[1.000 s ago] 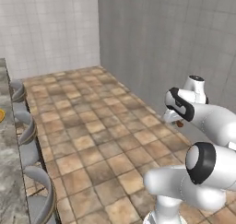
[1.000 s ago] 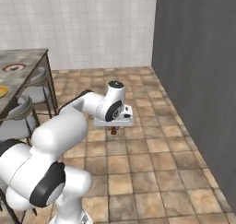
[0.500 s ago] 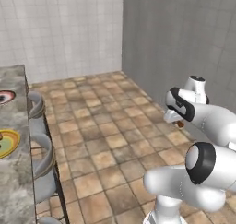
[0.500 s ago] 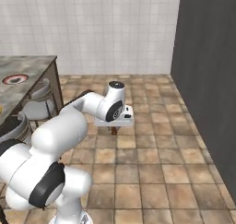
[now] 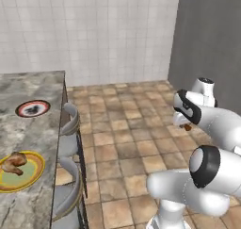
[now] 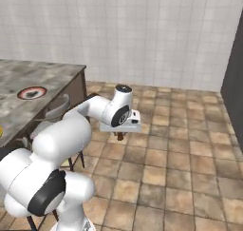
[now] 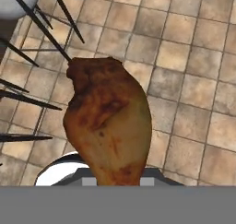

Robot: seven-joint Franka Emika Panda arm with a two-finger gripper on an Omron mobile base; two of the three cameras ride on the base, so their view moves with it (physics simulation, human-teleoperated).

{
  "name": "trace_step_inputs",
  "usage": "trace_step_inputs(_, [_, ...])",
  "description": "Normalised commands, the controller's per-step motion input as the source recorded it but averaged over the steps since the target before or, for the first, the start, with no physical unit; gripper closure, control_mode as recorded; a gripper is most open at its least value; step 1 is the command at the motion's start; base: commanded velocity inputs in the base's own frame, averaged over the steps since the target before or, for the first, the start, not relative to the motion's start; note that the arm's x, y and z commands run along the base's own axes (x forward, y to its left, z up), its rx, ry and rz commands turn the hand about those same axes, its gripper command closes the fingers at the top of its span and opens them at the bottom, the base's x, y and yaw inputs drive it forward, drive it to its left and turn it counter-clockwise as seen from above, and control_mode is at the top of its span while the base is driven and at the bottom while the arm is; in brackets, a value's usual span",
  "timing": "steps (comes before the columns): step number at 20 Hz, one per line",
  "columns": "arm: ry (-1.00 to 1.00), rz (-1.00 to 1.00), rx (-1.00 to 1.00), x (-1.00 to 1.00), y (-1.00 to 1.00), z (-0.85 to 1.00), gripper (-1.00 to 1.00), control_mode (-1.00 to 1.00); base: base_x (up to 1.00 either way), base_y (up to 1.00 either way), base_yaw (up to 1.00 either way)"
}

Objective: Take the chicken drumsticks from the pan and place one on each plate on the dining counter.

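Brown tiled floor spans the room, bounded by a white tiled wall and a dark grey panel at right. At left stands the marbled table with grey stools beside it. On it, the yellow-rimmed plate carries one drumstick; the dark-rimmed plate sits farther along. The pincer hangs over the floor, well apart from the table, closed on the second drumstick.
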Motion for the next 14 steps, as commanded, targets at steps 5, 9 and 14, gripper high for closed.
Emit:
trace_step_inputs(5, [0.00,0.00,0.00,0.00,0.00,0.00,1.00,1.00,0.67,0.00,0.64])
trace_step_inputs(9, [0.00,0.00,0.00,0.00,0.00,0.00,1.00,1.00,0.70,0.00,0.59])
trace_step_inputs(14, [0.00,0.00,0.00,0.00,0.00,0.00,1.00,1.00,0.82,-0.08,0.31])
